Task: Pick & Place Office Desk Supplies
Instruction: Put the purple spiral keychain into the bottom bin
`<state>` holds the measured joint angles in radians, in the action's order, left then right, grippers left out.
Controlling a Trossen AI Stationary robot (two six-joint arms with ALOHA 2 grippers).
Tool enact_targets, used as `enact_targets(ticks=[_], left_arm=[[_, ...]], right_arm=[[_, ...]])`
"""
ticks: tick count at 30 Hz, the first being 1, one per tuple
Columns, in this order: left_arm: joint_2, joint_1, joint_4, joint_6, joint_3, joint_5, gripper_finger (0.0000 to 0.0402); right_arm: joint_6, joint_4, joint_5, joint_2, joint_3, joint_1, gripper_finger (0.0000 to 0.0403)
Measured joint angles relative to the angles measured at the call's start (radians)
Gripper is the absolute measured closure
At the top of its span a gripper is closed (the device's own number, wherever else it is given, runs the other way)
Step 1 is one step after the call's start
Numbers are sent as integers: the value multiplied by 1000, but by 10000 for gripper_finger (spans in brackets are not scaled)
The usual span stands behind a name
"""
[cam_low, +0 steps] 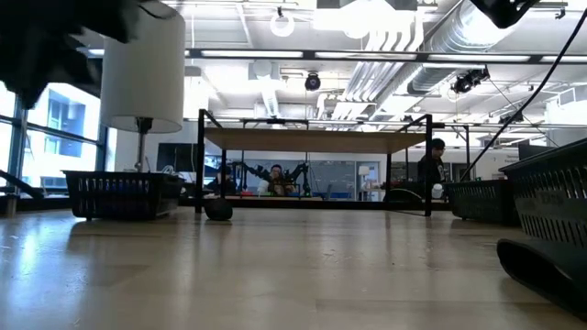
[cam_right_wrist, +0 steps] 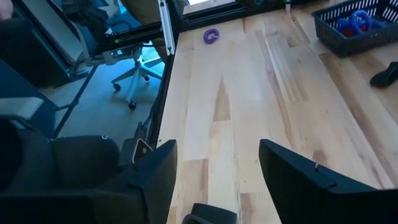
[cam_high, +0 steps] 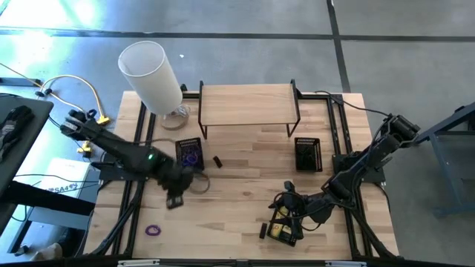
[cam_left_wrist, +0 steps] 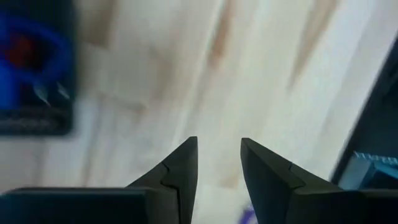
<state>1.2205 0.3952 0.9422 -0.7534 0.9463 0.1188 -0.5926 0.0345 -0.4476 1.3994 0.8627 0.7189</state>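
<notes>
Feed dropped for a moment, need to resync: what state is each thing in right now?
Left gripper: open, empty, beside left tray.
Right gripper: open, empty, near table's front edge.
Left tray: holds blue and purple bands.
Right tray: upright, contents unclear.
Purple band: loose on table.
Lamp: upright.

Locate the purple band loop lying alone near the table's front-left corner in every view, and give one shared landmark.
High view: purple band loop low on the left, by the table's edge.
Low view: not in it.
Left wrist view: a purple blur at the lower edge between the fingers; cannot tell if it is the loop.
Right wrist view: near the top, by the table's edge.
Shared landmark: mesh tray with blue loops.
</notes>
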Motion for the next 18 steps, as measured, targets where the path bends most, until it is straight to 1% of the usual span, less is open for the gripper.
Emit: enact_targets(ticks=[3,6,9,14,16,18], left_arm=[[0,124,0,-116,0,-20,286],[0,237,-1,-244,0,-79,286],[0,340,0,-435,0,-156,286],[16,483,0,-725,0,-241,286],[37,537,0,-845,0,-255,286],[68,587,0,-1009,-1,-243,286]], right_arm=[[21,0,-3,0,0,-6,188],[21,0,-3,0,0,-16,188],[17,0,-3,0,0,-22,188],[16,0,1,0,0,-21,188],[14,0,1,0,0,-21,188],[14,0,1,0,0,-21,188]])
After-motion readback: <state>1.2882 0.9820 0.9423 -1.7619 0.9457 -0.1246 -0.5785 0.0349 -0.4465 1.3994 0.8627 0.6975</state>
